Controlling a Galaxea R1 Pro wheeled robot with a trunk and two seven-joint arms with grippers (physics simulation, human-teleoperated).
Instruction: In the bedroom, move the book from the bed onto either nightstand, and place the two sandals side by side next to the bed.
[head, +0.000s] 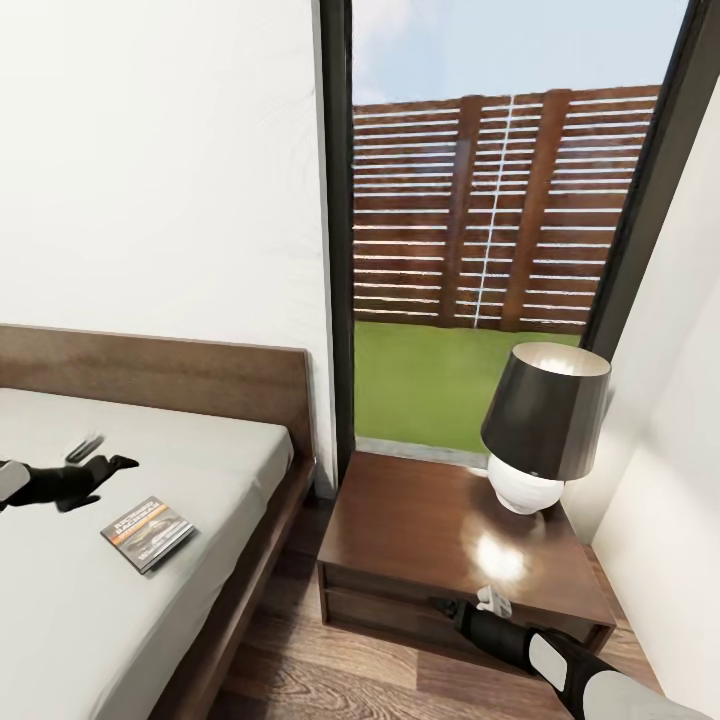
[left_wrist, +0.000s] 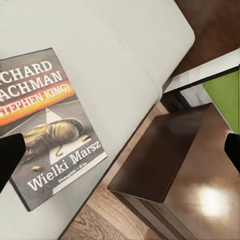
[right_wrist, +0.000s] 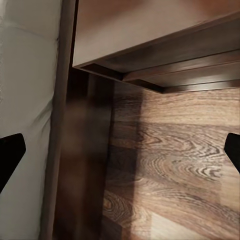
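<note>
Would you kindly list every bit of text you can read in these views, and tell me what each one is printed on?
All text is on the cover of the book, lying on the bed:
"CHARD" – cut off at the picture edge
"ACHMAN" – cut off likewise
"STEPHEN KING)" – on the orange band, start partly cut off
"Wielki Marsz" – title, in white
A small line beneath the title is too small to read.
In the head view the cover text is blurred.

- Daylight came in through the tall dark-framed window (head: 470, 230) and left the white walls bright.
- A soft glare patch lay on the glossy dark-brown wooden nightstand (head: 420, 520), below the black-shaded lamp (head: 545, 425).
- A dark shadow lay on the wood-plank floor (right_wrist: 175, 165) beside the nightstand.
- The head view bent straight lines near the window frame; the renders looked slightly soft.
</note>
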